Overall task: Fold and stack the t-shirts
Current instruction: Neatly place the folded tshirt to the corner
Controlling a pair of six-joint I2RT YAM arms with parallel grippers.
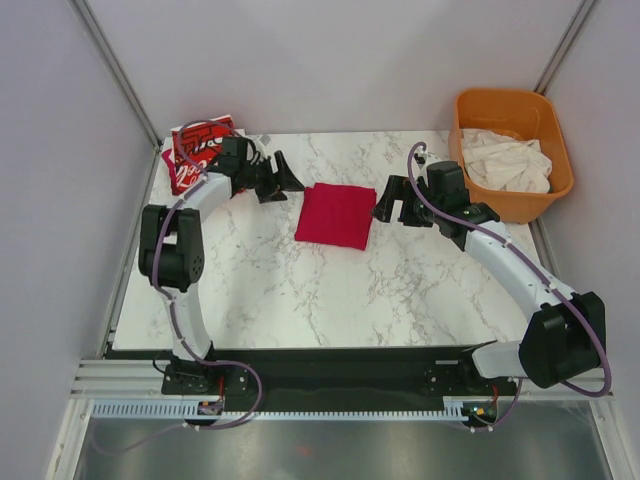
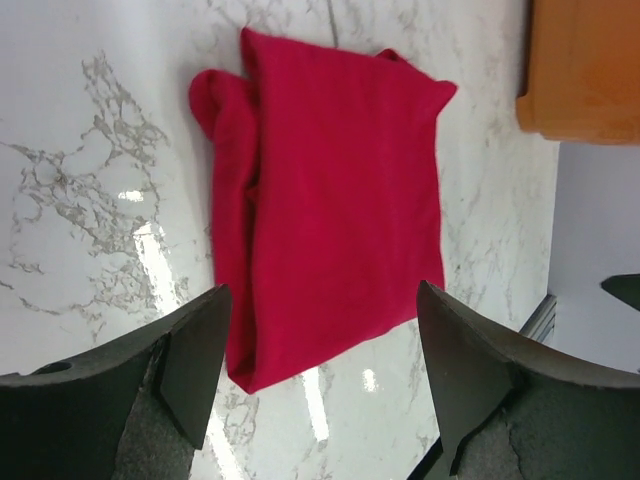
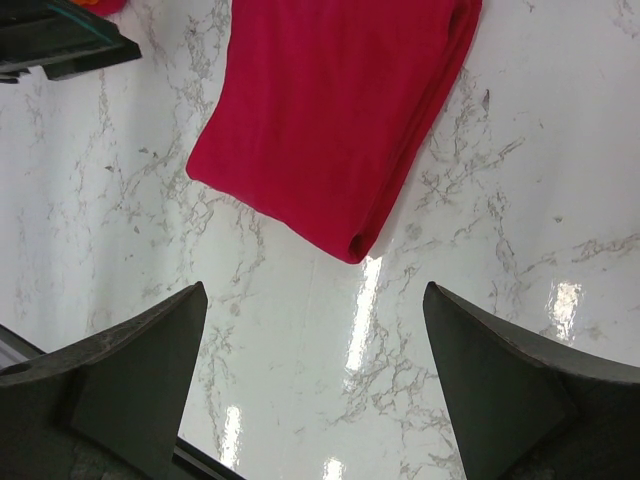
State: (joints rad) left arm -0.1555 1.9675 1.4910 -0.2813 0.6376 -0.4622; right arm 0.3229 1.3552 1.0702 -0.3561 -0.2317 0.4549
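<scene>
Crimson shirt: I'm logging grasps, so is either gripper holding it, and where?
Neither. The left gripper and right gripper stand open and empty near the folded crimson shirt.

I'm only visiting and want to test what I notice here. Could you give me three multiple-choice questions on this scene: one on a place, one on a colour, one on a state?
1. Where on the table does the red printed shirt lie?
A) the middle
B) the far left corner
C) the near right corner

2. What colour is the cloth in the orange tub?
A) blue
B) black
C) off-white

3. How is the plain crimson shirt now?
A) folded into a compact rectangle
B) spread flat, sleeves out
C) hanging in the air

Answers:
1 B: the top view shows it at that corner.
2 C: pale cloth lies bunched inside the tub.
3 A: both wrist views show doubled edges and no sleeves out.
</scene>
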